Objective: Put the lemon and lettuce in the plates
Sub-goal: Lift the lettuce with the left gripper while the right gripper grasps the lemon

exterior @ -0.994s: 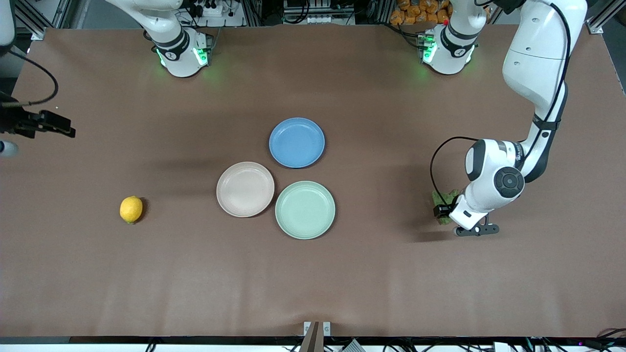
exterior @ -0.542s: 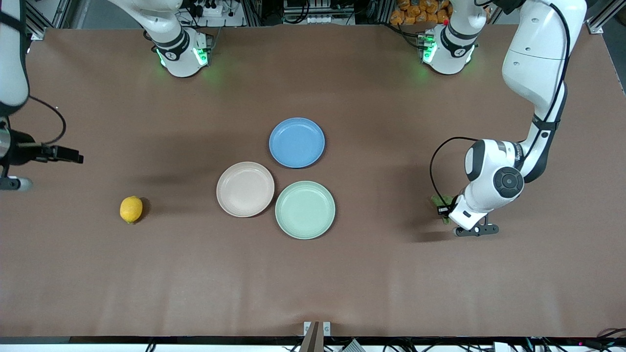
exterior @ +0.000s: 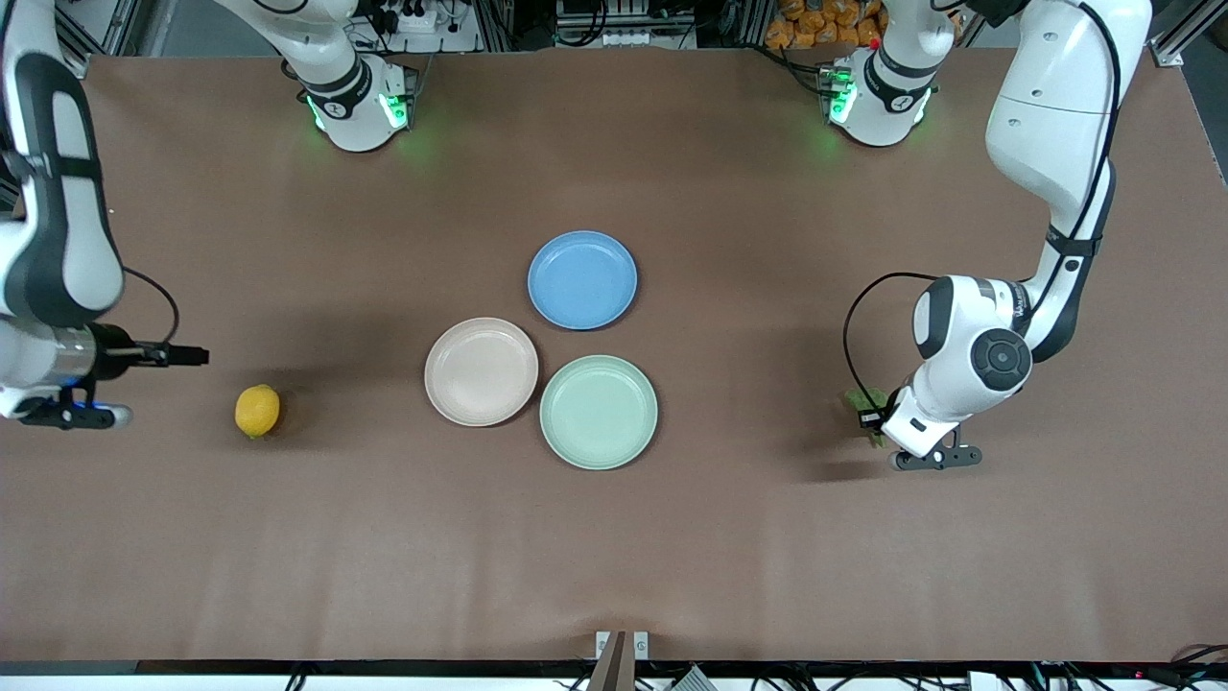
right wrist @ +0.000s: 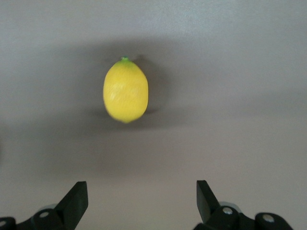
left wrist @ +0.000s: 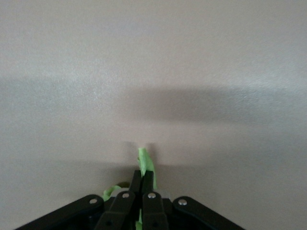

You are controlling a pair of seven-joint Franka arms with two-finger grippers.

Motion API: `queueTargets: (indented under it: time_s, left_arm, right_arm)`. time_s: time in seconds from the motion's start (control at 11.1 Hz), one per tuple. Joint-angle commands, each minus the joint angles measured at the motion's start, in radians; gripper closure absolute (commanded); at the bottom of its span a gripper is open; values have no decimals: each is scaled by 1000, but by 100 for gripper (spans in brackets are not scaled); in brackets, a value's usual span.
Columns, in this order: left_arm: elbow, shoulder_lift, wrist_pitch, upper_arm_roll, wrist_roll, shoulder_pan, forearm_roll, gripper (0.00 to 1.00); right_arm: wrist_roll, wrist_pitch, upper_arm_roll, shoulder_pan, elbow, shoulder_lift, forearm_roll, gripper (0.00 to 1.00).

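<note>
The lemon [exterior: 257, 411] lies on the brown table toward the right arm's end; it also shows in the right wrist view [right wrist: 125, 91]. My right gripper [right wrist: 141, 189] is open and empty, in the air beside the lemon [exterior: 96, 379], apart from it. My left gripper [left wrist: 143, 175] is shut on the lettuce [left wrist: 145, 160], low over the table toward the left arm's end [exterior: 878, 422]. Only a bit of the green leaf [exterior: 857, 397] shows beside the hand. The beige-pink plate [exterior: 481, 371] and the mint green plate [exterior: 599, 412] sit side by side mid-table, both empty.
An empty blue plate [exterior: 582, 279] sits farther from the front camera than the two pale plates, touching distance from both. The left arm's elbow rises over its end of the table.
My right arm has swung in from the table's end toward the lemon. My left gripper has stayed low on the lettuce, with less of the leaf showing than a second ago.
</note>
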Motion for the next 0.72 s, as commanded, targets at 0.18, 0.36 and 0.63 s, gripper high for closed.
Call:
queueTargets:
  time_s: [0.18,0.36,0.63]
  left_arm:
    - [118,-16,-181,6,-9,-42,-12,100]
    - [132,-28,-190,6,-29,-59,-14,100]
    - [151,-62,-199,6,-93,-118,-14,100]
  right_arm:
    - [103,61,18,15,54,131,-1,0]
    - [187,61,18,37,98,195,-1,0]
    - [187,100,18,38,102,245,1,0]
